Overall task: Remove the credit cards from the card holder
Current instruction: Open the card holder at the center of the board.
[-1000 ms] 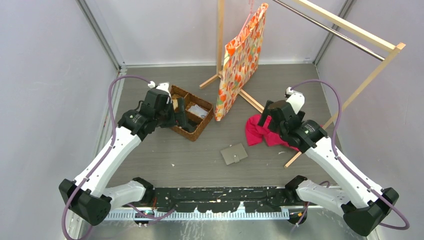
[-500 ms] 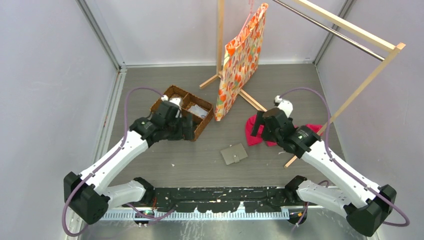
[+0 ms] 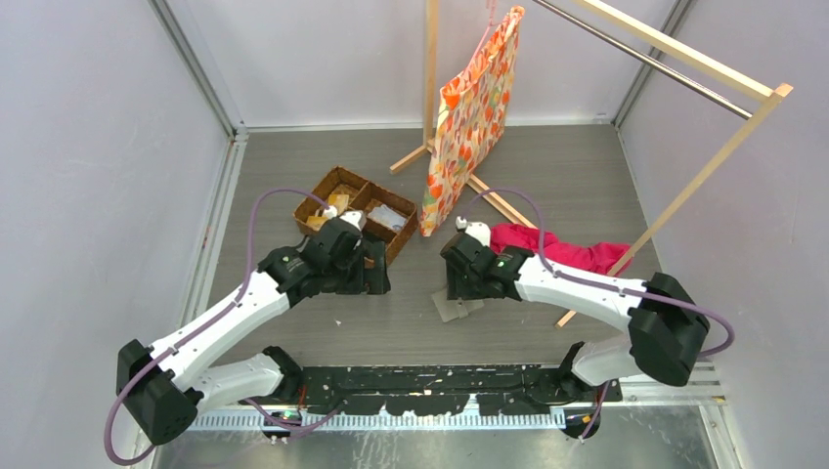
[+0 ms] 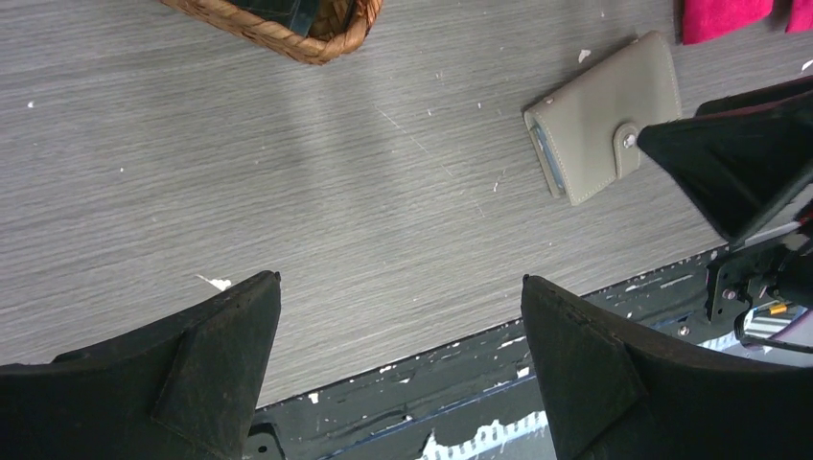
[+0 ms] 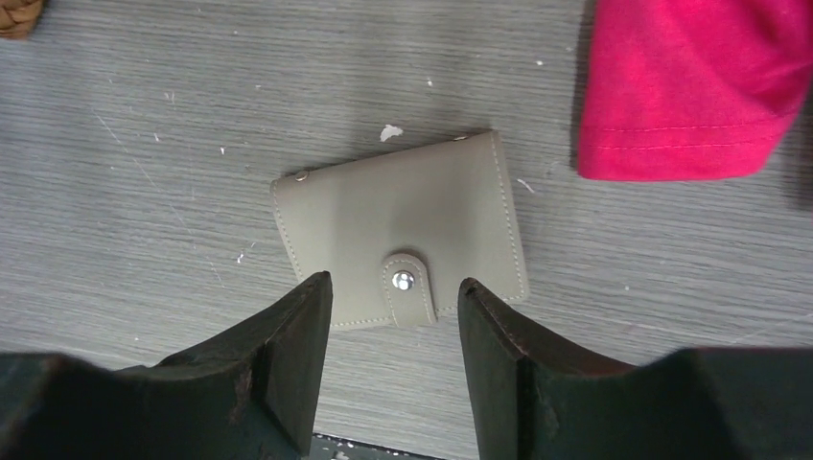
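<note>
Swung over from the pink cloth [image 5: 690,86], my right gripper [image 5: 393,283] straddles the snap tab [image 5: 405,281] of the card holder [image 5: 403,216] mid-frame, jaws half-narrowed, empty; my left gripper [image 4: 401,283] gapes wide. Pinch the tab squarely

Bright, even light falls from above. Shadows on the table [image 3: 577,166] are soft, and all views look sharp.
</note>
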Available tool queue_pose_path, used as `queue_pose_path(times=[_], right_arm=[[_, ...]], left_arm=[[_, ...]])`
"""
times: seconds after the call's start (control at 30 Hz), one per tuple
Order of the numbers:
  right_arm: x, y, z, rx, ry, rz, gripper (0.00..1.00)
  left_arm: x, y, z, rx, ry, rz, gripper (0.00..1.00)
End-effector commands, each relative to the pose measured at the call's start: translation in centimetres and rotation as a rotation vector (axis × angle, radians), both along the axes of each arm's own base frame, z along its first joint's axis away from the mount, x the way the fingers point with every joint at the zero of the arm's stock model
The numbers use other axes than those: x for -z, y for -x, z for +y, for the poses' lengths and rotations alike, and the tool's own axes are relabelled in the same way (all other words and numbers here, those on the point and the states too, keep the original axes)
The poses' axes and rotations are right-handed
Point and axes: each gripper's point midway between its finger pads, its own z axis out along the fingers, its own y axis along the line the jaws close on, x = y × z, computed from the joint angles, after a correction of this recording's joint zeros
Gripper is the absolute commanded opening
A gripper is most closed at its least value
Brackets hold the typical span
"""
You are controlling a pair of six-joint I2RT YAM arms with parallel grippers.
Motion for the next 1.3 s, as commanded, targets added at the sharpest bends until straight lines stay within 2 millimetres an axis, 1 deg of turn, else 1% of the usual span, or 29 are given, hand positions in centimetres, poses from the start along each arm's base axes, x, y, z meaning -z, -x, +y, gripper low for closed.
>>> queue_pose_path(times=[0.0, 0.07, 0.17, 0.23, 0.37, 0.43, 0.6, 0.83, 0.93, 1.03, 1.13, 1.2, 1.23, 1.27], right_arm=[[0.5, 0.0, 2.2, -0.038, -0.042, 0.003, 0.54], [1.3, 0.2, 2.2, -0.043, -0.022, 0.018, 0.52], [2.7, 0.3, 1.5, -0.031, 0.029, 0.037, 0.47], [3.3, 0.4, 1.2, -0.031, 0.053, 0.044, 0.46], [4.2, 0.8, 0.7, -0.031, 0.089, 0.058, 0.43], [4.3, 0.8, 0.4, -0.030, 0.111, 0.058, 0.39], [3.6, 1.0, 0.4, -0.045, 0.130, 0.044, 0.26], [1.3, 1.4, 0.9, -0.061, 0.081, 0.008, 0.08], [0.5, 1.5, 0.7, -0.057, 0.064, -0.003, 0.01], [-0.5, 1.8, 0.6, -0.061, 0.036, -0.022, 0.01], [-0.7, 2.6, -0.3, -0.059, 0.005, -0.041, 0.01], [-0.4, 3.4, -1.2, -0.054, -0.019, -0.047, 0.01], [-0.1, 3.8, -1.7, -0.048, -0.032, -0.044, 0.03], [0.3, 4.3, -2.3, -0.039, -0.042, -0.040, 0.07]], left_arm=[[-2.2, -1.3, -0.6, -0.035, 0.041, -0.062, 0.97], [-2.1, -1.3, -0.9, -0.034, 0.048, -0.054, 0.97], [-1.8, -1.3, -1.3, -0.027, 0.057, -0.040, 0.97], [-1.8, -1.3, -1.5, -0.022, 0.060, -0.033, 0.97], [-1.8, -1.4, -1.6, -0.021, 0.062, -0.035, 0.97], [-1.9, -1.5, -1.7, -0.020, 0.062, -0.036, 0.97], [-1.9, -1.8, -2.1, -0.016, 0.066, -0.033, 0.97], [-1.7, -1.9, -2.8, 0.000, 0.082, -0.018, 0.97], [-1.5, -1.8, -3.2, 0.012, 0.079, -0.012, 0.97], [-1.2, -1.4, -3.7, 0.034, 0.081, 0.004, 0.97], [-1.0, -0.9, -4.6, 0.067, 0.090, 0.016, 0.97], [-0.8, -0.7, -5.0, 0.083, 0.091, 0.023, 0.97], [-0.7, -0.6, -5.3, 0.092, 0.092, 0.027, 0.97], [-0.6, -0.5, -5.5, 0.099, 0.092, 0.031, 0.97]])
